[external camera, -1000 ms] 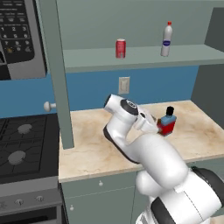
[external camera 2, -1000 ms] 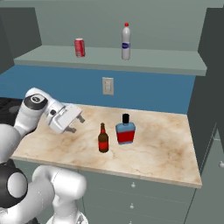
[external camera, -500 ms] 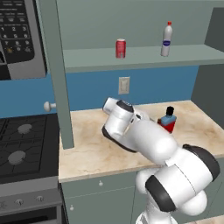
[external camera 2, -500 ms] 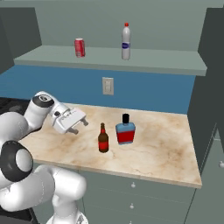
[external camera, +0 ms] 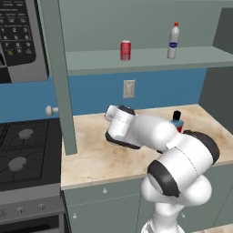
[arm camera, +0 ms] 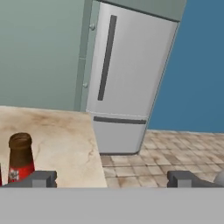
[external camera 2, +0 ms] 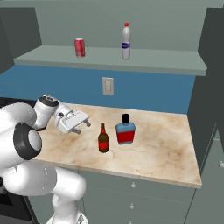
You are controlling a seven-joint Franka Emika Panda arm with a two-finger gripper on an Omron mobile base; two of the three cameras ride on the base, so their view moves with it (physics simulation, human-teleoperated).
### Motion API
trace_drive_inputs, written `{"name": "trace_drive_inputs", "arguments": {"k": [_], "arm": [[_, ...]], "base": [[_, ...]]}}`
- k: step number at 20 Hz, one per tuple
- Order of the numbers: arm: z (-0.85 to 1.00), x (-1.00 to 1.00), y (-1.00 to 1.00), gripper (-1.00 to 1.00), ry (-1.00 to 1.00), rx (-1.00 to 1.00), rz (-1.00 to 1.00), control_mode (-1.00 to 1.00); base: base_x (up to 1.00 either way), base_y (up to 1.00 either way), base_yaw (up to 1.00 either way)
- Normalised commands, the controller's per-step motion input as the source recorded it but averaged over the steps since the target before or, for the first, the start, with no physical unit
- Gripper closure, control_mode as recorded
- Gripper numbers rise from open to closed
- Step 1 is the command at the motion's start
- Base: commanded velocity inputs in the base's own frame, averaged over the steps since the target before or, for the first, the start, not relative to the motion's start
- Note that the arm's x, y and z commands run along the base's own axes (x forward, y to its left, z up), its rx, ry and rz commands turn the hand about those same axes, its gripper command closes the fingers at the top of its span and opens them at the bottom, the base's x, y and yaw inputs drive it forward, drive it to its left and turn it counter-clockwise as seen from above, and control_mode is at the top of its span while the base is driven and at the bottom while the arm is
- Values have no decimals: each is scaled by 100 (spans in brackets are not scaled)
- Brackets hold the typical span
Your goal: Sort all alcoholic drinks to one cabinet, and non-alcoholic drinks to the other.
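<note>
Looking from my left base view, I see the flat bottle [external camera: 177, 121] standing behind my arm on the counter [external camera: 91, 157]. From the right base view, my gripper [external camera 2: 84, 126] is empty with jaws apart, and the upright beer bottle [external camera 2: 103, 138] stands near, to its right. My hand view puts this bottle low at the left, and the fridge [arm camera: 127, 83] beyond the counter's end.

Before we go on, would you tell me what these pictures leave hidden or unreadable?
- Flat bottle, left base view: the arm covers everything except its cap and shoulder.
- Beer bottle, hand view: the grey band cuts off its lower part.
- Labels on the can and the white bottle, right base view: too small to read.
- Gripper, right base view: open; its fingertips are small and dark, hard to separate.
</note>
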Motion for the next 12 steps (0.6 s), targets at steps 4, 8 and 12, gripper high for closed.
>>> {"name": "trace_drive_inputs", "arguments": {"k": [4, 8, 12], "arm": [[-16, 6, -6, -100, 0, -2, 0, -100], [-8, 3, -3, -100, -1, 0, 0, -100], [-2, 5, -2, -100, -1, 0, 0, -100]], "base": [[0, 0, 0], [0, 0, 0], [0, 0, 0]]}}
